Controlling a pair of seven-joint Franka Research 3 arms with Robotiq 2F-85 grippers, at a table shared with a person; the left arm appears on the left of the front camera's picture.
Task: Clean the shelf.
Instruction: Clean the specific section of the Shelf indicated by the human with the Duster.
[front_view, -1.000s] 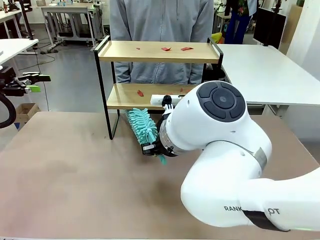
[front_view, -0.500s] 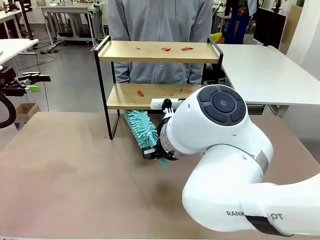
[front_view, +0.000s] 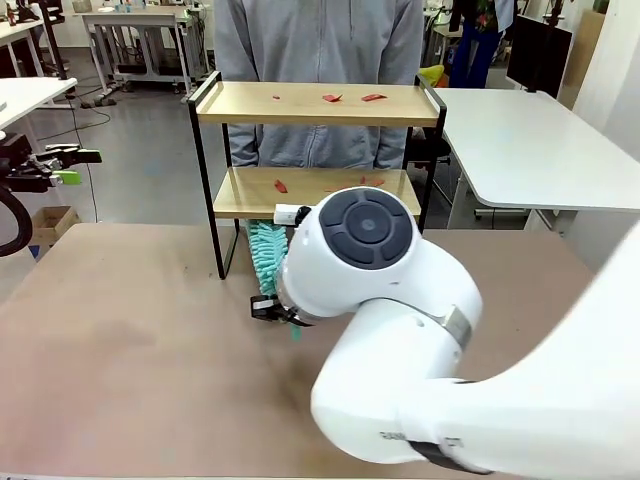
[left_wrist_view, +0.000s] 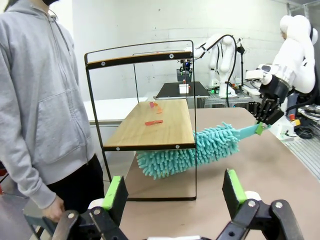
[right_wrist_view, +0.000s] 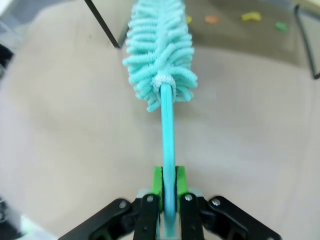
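The shelf (front_view: 250, 104) stands at the table's far side, its two wooden boards in a black frame; from the left wrist its lower board (left_wrist_view: 165, 127) runs away from me. Small red scraps (front_view: 331, 97) lie on the top board, and a few more on the lower board. My right gripper (front_view: 272, 306) is shut on the handle of a teal fluffy duster (right_wrist_view: 160, 50). The duster head (left_wrist_view: 192, 150) reaches under the lower board, just above the tabletop. My left gripper (left_wrist_view: 175, 190) hangs open and empty off the table's left side, also visible as the left gripper (front_view: 80, 166).
A person in a grey hoodie (front_view: 320, 50) stands right behind the shelf. My bulky right arm (front_view: 400, 330) covers the middle of the brown table (front_view: 120, 340). A white table (front_view: 540, 140) stands at the far right. Small coloured bits (right_wrist_view: 211, 19) lie beyond the duster.
My right arm has swung to the left, carrying the duster leftward and a little further under the lower board. The left gripper has stayed still.
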